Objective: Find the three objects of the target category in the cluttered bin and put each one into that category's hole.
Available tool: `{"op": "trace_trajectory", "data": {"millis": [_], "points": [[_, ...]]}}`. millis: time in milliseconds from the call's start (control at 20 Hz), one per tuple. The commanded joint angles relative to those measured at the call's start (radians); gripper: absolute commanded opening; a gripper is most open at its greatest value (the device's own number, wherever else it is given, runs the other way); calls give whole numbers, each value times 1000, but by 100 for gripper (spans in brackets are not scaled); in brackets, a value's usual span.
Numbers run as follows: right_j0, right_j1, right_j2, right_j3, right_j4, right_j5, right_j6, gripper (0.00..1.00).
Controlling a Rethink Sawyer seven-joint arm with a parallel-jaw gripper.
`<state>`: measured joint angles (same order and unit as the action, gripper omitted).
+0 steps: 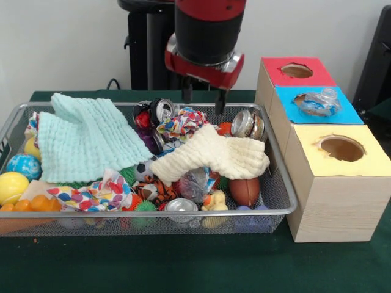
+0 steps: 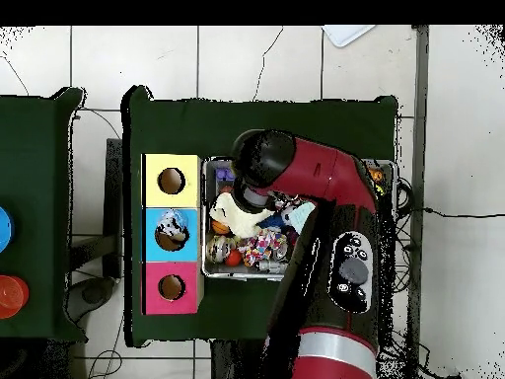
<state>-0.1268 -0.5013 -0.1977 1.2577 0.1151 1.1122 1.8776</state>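
Observation:
My gripper (image 1: 203,99) hangs open and empty over the right half of the wire bin (image 1: 292,201). It is high above a cream cloth (image 1: 183,122) and apart from it. A silver can (image 1: 164,110) lies to its left, and another can (image 1: 247,124) to its right. A third can (image 1: 181,206) lies at the bin's front. A crushed clear plastic bottle (image 1: 319,102) rests in the hole of the blue box (image 1: 342,113). In the overhead view the arm (image 2: 325,183) covers most of the bin (image 2: 212,271) and hides the gripper.
A mint cloth (image 1: 85,137) and a cream cloth (image 1: 214,155) cover much of the clutter. A football (image 1: 244,191), a yellow ball (image 1: 11,186), a blue ball (image 1: 24,166) and a rubber duck (image 1: 214,200) show. The red box (image 1: 272,67) and the yellow box (image 1: 333,195) flank the blue one.

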Motion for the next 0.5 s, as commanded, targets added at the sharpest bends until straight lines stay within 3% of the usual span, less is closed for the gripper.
{"op": "trace_trajectory", "data": {"millis": [50, 200, 500], "points": [[-6, -30, 102, 29, 63, 20, 132, 100], [-13, -39, 106, 74, 74, -30, 108, 100], [-69, 10, 148, 176, 35, -291, 3, 100]]}}
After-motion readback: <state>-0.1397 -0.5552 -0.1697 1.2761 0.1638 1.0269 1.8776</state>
